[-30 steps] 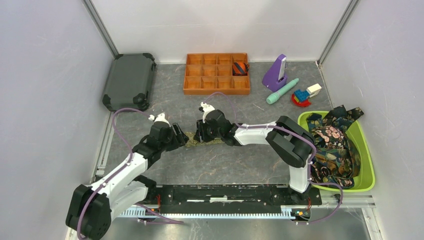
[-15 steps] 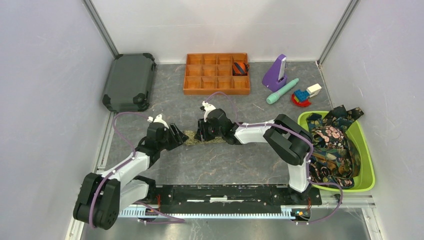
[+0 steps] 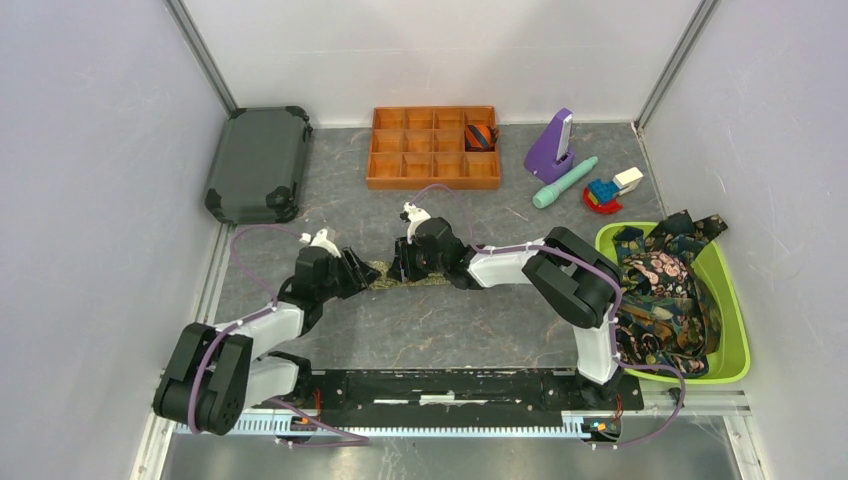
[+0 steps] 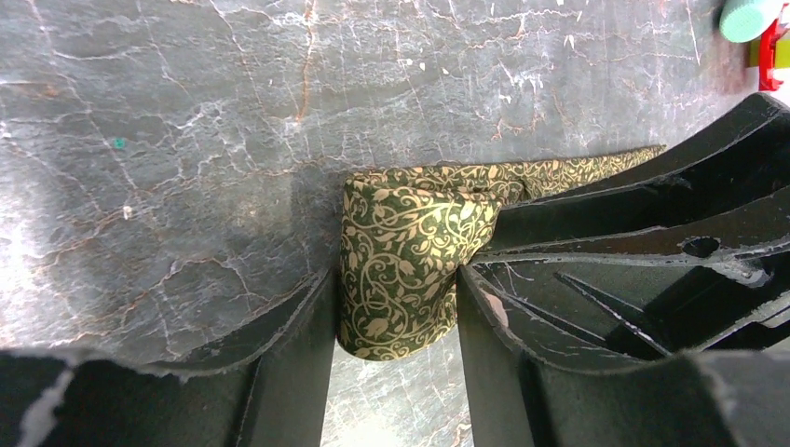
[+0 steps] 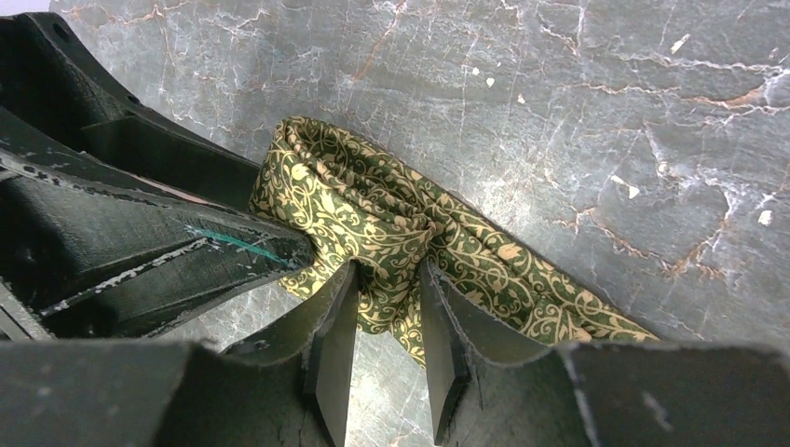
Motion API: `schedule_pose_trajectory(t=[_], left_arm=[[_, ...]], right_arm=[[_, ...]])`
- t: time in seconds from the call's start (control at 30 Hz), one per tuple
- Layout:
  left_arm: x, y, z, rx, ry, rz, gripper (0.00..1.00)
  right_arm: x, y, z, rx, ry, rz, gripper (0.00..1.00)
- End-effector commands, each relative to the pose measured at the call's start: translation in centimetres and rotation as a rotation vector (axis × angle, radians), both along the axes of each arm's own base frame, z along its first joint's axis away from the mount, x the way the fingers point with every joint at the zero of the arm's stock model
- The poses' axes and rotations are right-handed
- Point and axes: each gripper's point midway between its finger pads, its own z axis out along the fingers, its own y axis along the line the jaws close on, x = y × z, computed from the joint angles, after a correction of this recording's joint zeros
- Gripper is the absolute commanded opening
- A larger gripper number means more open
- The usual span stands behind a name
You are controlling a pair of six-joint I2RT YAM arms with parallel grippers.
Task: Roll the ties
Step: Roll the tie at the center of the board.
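- We are working on the olive-green tie, which is lying on the table between our two arms. Its long axis is running left to right across the top view.
- The rolled part is sitting at the tie's left end, with the roll's own axis crosswise to the tie's length. The flat, unrolled tail is stretching away to the right, under our right wrist.
- Our left end effector is straddling that roll. Its jaws are standing partway apart with one finger along each side, seemingly touching the fabric. Whether they are truly gripping it, we cannot tell.
- Our right end effector is pinching the flat band just beside the roll. Its jaws are narrow and the fabric is bunching up between them.
- The left arm is therefore the one nearer the roll, and the right is holding down the tail.
- We are judging that the coming move turns on this line: the roll has to travel rightward along the tail, and the right pinch is standing directly in its path, so it would have to give way.
- More ties are waiting in the green bin at the far right. A striped roll is sitting in the orange tray.
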Motion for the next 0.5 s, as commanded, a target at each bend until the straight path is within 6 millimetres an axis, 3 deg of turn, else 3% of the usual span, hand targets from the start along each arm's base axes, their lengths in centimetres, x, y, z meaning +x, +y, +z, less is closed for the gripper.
schedule_pose_trajectory(t=[0.0, 0.47], left_arm=[[0.9, -0.8, 1.1, -0.052, -0.056, -0.017, 0.55], [0.8, -2.0, 0.1, -0.114, -0.037, -0.057, 0.43]], right_arm=[[0.2, -0.7, -1.9, -0.052, 0.014, -0.001, 0.36], [0.6, 0.6, -1.7, -0.025, 0.026, 0.016, 0.35]])
